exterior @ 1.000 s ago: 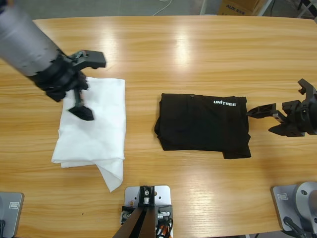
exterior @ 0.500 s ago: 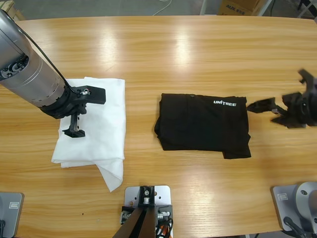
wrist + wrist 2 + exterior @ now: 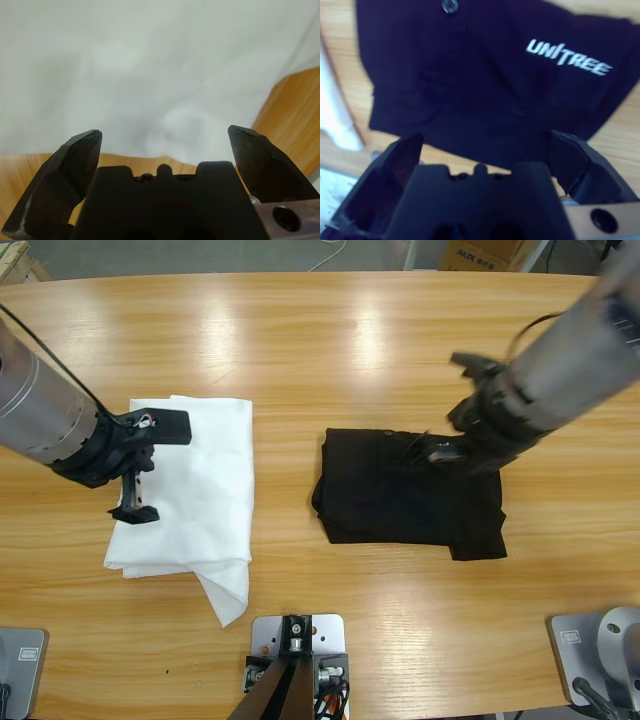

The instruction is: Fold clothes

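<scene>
Since a moment ago, the right arm has swung in from the 3 o'clock edge of the long wooden table (image 3: 330, 330) and now reaches down from about 2 o'clock, so its right gripper (image 3: 440, 445) is over the top right part of the folded black soft T-shirt (image 3: 400, 500). Its two black jaws are spread wide apart and hold nothing. In the right wrist view, the shirt (image 3: 485, 85) fills most of the picture, and its small white "UNITREE" lettering (image 3: 569, 60) shows at about 1 o'clock. The shirt lies flat a little toward 3 o'clock from the table's middle. Over at 9 o'clock, the left gripper (image 3: 150, 465) has slid a bit lower over the left side of the white folded cloth (image 3: 205, 490). Its jaws are spread apart too.
</scene>
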